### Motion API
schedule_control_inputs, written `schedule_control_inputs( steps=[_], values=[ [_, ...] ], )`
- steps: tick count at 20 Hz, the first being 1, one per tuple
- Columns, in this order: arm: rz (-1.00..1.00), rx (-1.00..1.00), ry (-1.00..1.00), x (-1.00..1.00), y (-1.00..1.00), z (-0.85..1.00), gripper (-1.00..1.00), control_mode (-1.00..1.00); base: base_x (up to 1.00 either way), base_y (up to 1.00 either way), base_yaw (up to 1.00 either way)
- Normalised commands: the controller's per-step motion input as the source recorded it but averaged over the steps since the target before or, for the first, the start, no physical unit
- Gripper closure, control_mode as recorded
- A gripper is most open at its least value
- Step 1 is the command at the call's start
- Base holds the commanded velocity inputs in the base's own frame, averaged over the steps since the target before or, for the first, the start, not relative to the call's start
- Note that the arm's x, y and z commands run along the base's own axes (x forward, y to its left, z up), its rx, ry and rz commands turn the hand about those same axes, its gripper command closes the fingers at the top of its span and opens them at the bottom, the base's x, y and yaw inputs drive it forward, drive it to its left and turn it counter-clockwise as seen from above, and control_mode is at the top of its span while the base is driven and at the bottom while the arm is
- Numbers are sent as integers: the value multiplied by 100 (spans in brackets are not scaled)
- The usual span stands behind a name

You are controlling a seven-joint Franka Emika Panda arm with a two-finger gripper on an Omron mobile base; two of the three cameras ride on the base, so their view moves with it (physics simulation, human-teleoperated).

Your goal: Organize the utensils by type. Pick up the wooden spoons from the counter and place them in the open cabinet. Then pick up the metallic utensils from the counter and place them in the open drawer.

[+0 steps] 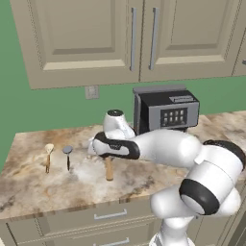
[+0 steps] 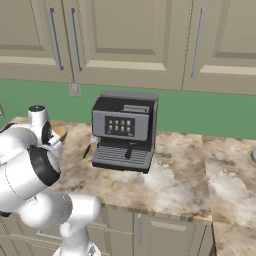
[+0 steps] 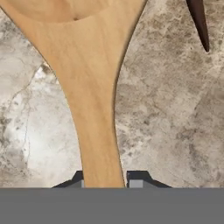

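Hand view: the claw (image 3: 104, 181) looks straight down on the large wooden spoon (image 3: 89, 87), whose handle runs from the bowl at 12 o'clock down to 6 o'clock and passes between the two dark fingertips (image 3: 135, 178). The tips sit tight against either side of the handle, so the claw is closed down narrow on the spoon, which lies on the marbled worktop (image 3: 175, 122). A thin dark handle (image 3: 199, 22) of another utensil pokes in at 1 o'clock, apart from the spoon.

In the left base view the arm reaches to the 9 o'clock side, with its hand low over the worktop (image 1: 29, 182). The large spoon's handle (image 1: 109, 169) sticks out below the hand toward 6 o'clock. Off at 9 o'clock from it lie the small wooden spoon (image 1: 48, 154) and, just beside that, a round grey-headed utensil (image 1: 67, 154) with a dark handle, both clear of the arm. A coffee machine (image 1: 166, 111) stands at the back, at about 1 o'clock from the hand, under closed wall cupboards (image 1: 86, 38).

In the right base view the coffee machine (image 2: 124, 131) stands mid-worktop
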Motion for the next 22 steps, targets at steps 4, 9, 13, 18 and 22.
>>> schedule_control_inputs(
  steps=[4,9,13,18,22],
  values=[
    [2,0,0,-43,-27,44,100,-100,0,0,0],
    [5,0,0,-35,-24,44,100,-100,0,0,0],
    [17,0,0,-19,-22,54,100,-100,0,0,0],
    [12,0,0,-8,-26,52,100,-100,0,0,0],
    [0,-4,0,-5,-37,35,100,-100,0,0,0]
  ],
)
